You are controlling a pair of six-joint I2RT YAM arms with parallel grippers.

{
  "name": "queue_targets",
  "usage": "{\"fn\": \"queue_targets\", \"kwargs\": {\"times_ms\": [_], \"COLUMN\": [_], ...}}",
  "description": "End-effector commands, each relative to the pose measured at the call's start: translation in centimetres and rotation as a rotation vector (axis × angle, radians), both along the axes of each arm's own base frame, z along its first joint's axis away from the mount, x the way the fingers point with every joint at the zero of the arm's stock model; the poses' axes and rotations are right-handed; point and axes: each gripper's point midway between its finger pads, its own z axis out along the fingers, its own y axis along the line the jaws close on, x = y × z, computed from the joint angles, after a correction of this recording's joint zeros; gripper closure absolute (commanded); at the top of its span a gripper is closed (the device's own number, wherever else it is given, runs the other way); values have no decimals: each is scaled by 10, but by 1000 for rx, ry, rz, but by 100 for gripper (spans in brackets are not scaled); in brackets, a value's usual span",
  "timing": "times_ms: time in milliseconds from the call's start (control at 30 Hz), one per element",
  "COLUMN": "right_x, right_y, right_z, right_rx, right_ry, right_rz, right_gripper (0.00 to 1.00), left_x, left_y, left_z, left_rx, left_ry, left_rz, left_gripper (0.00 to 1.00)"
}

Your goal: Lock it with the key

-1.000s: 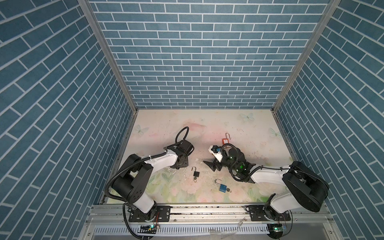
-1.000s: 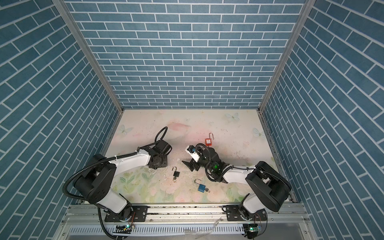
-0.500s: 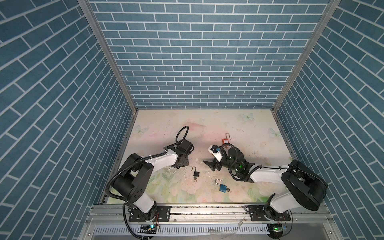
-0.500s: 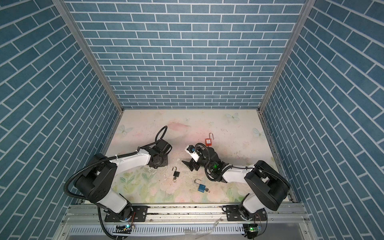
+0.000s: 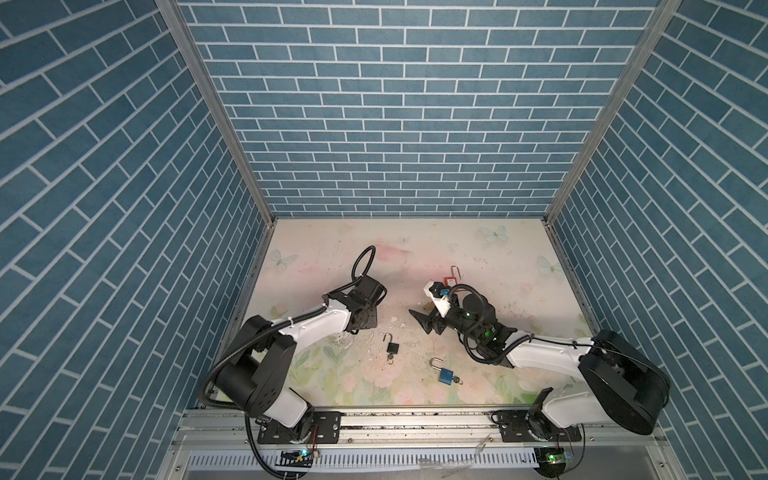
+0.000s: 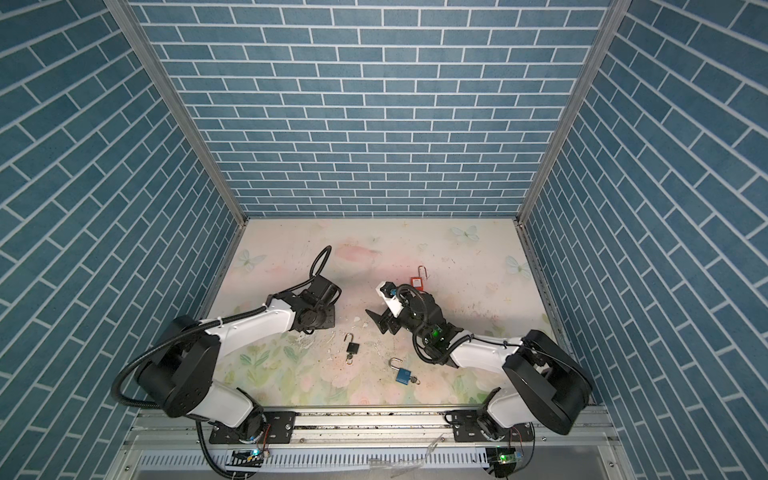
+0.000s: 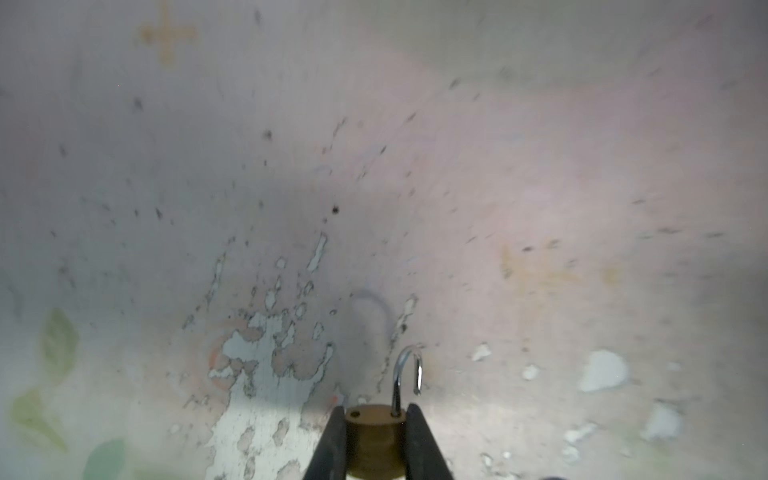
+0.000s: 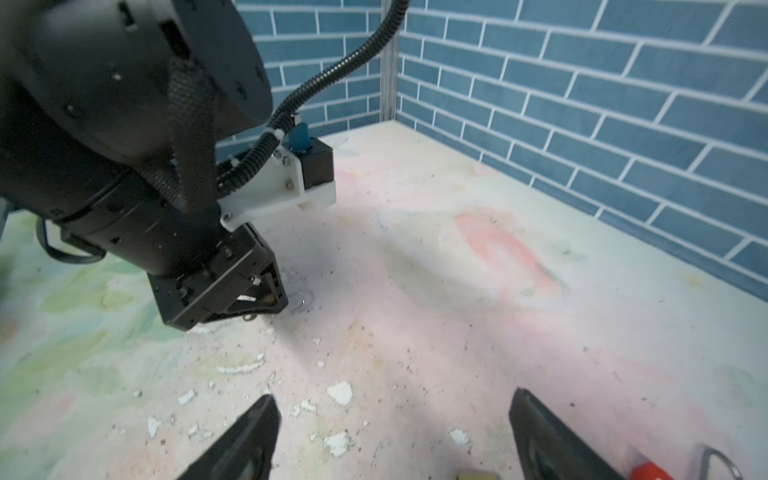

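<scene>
The metal rail in front of the surface carries both arms. The right gripper gapes, empty. The top views hide what the left wrist view shows: the left gripper clamped on a brass padlock, its shackle open. Both top views show three more lying on the surface: a black padlock, a blue padlock and a red padlock; a fourth, brass, is mostly hidden by the right gripper. A key sits in the black one and a second key in the blue.

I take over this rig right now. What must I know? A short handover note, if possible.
Left pincer: shut on brass padlock, shackle open.
Right pincer: open, empty.
Black padlock and blue padlock lie loose at the front middle, keys inserted; red padlock farther back, near the right pincer; a second brass padlock is mostly hidden by that pincer.
Done: brass padlock gripped.
Left: close its shackle and lock it; its key I cannot see.
</scene>
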Motion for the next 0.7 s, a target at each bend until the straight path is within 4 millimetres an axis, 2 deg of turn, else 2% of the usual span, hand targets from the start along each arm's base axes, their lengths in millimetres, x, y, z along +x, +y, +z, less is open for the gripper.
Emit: {"fn": "queue_targets", "kwargs": {"times_ms": [0,100,167,267,400,567,667], "right_x": [10,12,8,-3,-19,-40,-52], "right_y": [-19,-38,-49,-62,-70,-68,-63], "right_z": [45,70,86,105,118,114,105], "right_rx": [132,216,279,355,381,355,328], "right_ry": [-38,-16,-2,5,3,55,108], "right_rz": [-106,-143,-139,-94,-46,42,104], "right_gripper": [12,11,11,10,9,8,8], "left_x": [33,38,34,23,-14,-62,-82], "left_y": [-30,-46,-64,-93,-123,-130,-130], "left_z": [79,129,153,176,192,191,181], "left_rx": [-79,-91,-107,-138,-247,-222,-154], "left_ry": [-298,-482,-579,-689,-874,-1093,-1145], "left_rz": [-121,-200,-313,-566,-858,-1132,-1274], "left_gripper": [100,100,100,100,100,100,100]}}
